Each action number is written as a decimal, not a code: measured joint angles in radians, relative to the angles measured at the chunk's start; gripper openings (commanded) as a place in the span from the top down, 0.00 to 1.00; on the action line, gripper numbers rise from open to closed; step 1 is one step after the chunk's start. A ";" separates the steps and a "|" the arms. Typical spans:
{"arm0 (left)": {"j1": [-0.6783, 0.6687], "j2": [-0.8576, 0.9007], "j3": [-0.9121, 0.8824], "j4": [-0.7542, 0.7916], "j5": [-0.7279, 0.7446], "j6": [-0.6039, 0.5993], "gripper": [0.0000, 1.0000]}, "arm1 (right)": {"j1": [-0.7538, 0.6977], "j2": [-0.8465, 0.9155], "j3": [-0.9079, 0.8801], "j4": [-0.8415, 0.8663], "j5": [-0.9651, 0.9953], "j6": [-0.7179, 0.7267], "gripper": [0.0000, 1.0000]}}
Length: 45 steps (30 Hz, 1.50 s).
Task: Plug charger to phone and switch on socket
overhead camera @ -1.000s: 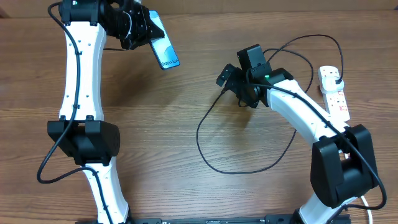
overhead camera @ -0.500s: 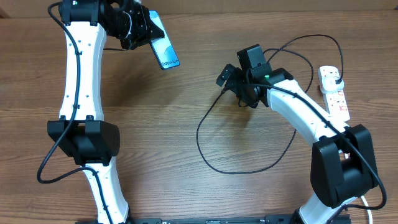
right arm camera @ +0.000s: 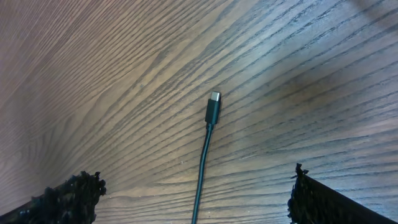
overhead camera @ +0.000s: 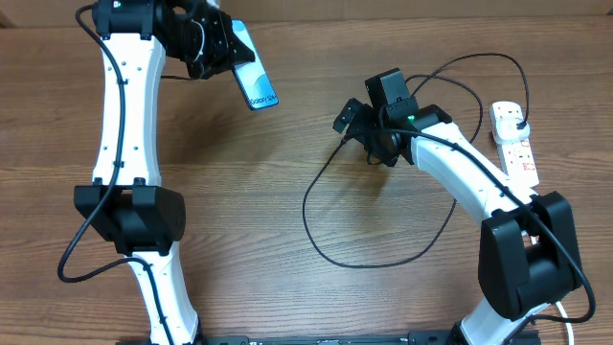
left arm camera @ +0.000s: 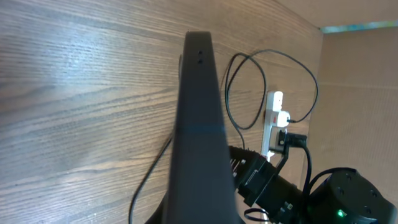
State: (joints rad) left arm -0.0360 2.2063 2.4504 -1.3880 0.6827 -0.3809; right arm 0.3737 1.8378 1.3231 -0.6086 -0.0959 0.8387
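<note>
Overhead, the phone (overhead camera: 257,81) is seen gripped near its middle by the left pincer (overhead camera: 222,48) near the far edge of the bench (overhead camera: 239,192), its lit blue screen turned upward and slanted. The charger (overhead camera: 306,211) is laid in a wide loop on the wood, one end under the right pincer (overhead camera: 350,120), the other led to a white plug on the far end of the socket (overhead camera: 517,153), which lies at the right edge. In the left wrist view the phone (left arm camera: 199,124) is shown edge-on as a dark bar held clear of the bench, with the white socket (left arm camera: 272,124) and the looped charger (left arm camera: 249,93) beyond it. In the right wrist view the right pincer (right arm camera: 196,202) is spread wide, nothing gripped, and the connector tip of the charger (right arm camera: 212,109) is seen flat on the wood between and ahead of the fingertips (right arm camera: 68,199).
</note>
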 measured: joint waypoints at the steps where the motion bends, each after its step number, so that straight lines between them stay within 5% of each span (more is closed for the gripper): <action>1: -0.002 0.000 0.000 -0.003 0.000 0.000 0.96 | 0.000 0.000 0.000 0.014 0.000 0.000 0.00; 7: -0.008 0.000 0.000 -0.004 0.000 0.000 0.96 | 0.000 0.001 0.000 0.136 0.000 -0.001 0.00; 40: -0.023 0.000 0.000 -0.024 -0.026 0.018 0.96 | 0.000 0.001 0.003 0.081 -0.083 -0.047 0.00; 45: -0.023 0.000 0.000 -0.023 -0.026 0.018 0.96 | -0.006 0.002 0.049 -0.022 -0.080 -0.044 0.10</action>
State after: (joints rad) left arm -0.0593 2.2063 2.4504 -1.4113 0.6563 -0.3630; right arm 0.3679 1.8400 1.3724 -0.6308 -0.1764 0.7948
